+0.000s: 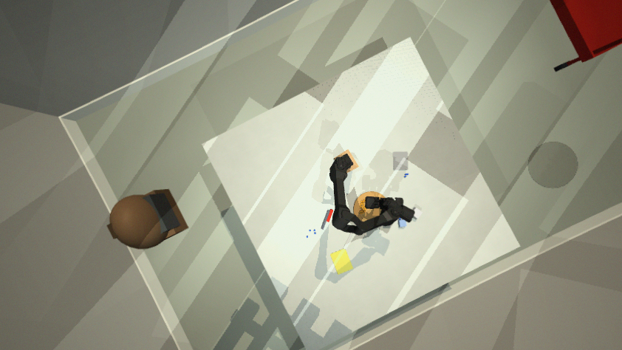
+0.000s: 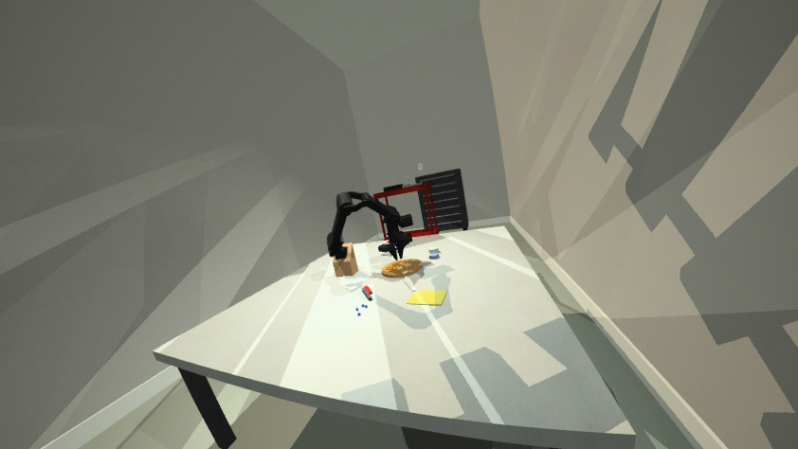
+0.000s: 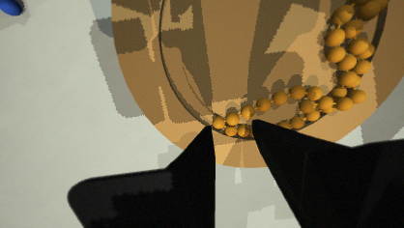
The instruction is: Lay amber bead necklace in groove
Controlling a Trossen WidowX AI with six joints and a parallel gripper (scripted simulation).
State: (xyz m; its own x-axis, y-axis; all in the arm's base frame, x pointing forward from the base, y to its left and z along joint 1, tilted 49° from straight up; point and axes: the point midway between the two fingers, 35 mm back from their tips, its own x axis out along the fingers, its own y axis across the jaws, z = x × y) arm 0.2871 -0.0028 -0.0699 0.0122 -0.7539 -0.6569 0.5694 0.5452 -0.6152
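Note:
The round wooden bead board (image 1: 368, 214) (image 2: 413, 268) (image 3: 145, 89) lies on the table, with a dark circular groove. The amber bead necklace (image 1: 361, 205) (image 2: 393, 268) (image 3: 335, 37) lies bunched on it. In the wrist view its strands run along the right and near side, partly over the groove and partly inside it, doubled and clumped at the upper right; the left part of the groove shows bare. My gripper (image 2: 398, 259) (image 3: 231, 128) is part open, its tips over the near edge of the groove, on either side of the necklace's narrow end. The right finger hides some beads.
A yellow sheet (image 1: 341, 261) (image 2: 426, 297) and a red and grey tool (image 1: 329, 215) (image 2: 367, 293) lie near the board. Small blue pieces lie beyond the tool. A light blue block (image 1: 401, 223) (image 2: 434, 256) is beside the arm. A grey square (image 1: 400, 160) lies farther off.

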